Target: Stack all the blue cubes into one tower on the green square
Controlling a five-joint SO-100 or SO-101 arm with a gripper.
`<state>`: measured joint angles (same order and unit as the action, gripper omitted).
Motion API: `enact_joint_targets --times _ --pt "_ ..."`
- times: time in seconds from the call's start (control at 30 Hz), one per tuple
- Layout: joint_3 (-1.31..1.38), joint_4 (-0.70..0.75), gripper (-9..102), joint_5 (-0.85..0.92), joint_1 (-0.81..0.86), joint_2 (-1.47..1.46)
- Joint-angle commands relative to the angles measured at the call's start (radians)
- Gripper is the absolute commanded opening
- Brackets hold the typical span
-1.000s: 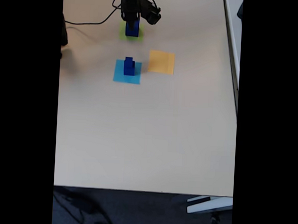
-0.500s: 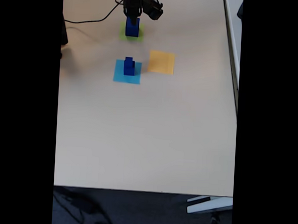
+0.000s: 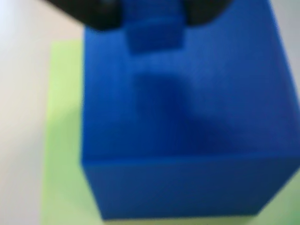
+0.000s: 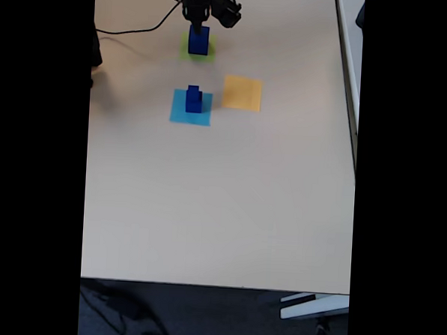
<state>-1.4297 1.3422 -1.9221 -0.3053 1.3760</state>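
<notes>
We start from the large blue cube [image 3: 187, 140], which sits on the green square [image 3: 61, 140]; in the wrist view its top face spreads wide and the lime patch shows past its 9 o'clock edge. A smaller blue cube [image 3: 154, 30] shows at the 12 o'clock edge of that top face, between the two dark fingers of the gripper [image 3: 152, 9]. The jaws stand close on either side of it, but the blur keeps us from telling whether they clamp it or have let go, and whether it rests on the big cube or hangs just above.

In the fixed view the green square [image 4: 186, 51] lies at 12 o'clock on the worktop [image 4: 221, 205], with the blue column [image 4: 199, 40] on it and the gripper [image 4: 195, 20] right above, at the column's 12 o'clock.

The other two blue cubes [image 4: 193, 99] stand stacked on the light-blue square [image 4: 178, 112], at 6 o'clock from the green square, well apart. An orange-yellow square [image 4: 242, 93] lies at their 3 o'clock.

We judge the coming move turns on this line: the remaining pair lies straight toward 6 o'clock from the gripper.
</notes>
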Motion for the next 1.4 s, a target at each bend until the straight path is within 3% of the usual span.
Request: enact_joint_targets --times 0.0,1.37 --pt "0.067 0.0 0 -0.008 -0.005 0.002" --pt "0.092 0.003 6 -0.012 -0.006 -0.035"
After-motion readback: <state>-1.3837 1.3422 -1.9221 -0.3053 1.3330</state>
